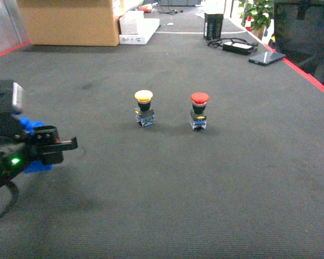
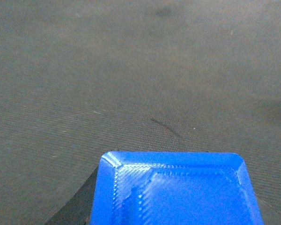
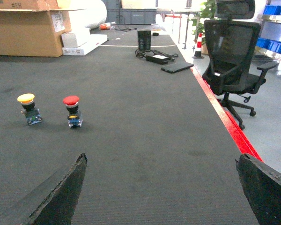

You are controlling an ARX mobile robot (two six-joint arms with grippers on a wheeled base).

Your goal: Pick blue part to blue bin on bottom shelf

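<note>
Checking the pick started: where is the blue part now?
Head view, far left: the blue part sits at the left end effector, well left of the yellow-capped button; whether it is gripped is unclear.

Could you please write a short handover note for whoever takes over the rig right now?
Left gripper: at the left edge of the dark mat, around the blue part. Whether it is clamped or the part is lifted cannot be told.
Right gripper: open, empty, hovering over bare mat.
Yellow-capped button and red-capped button stand upright mid-mat, untouched and apart.
Blue bins and shelves: at the top right of the right wrist view.
Done: left gripper is at the part.
Left: confirm the grasp, go to the shelf, place the part in the blue bin.
</note>
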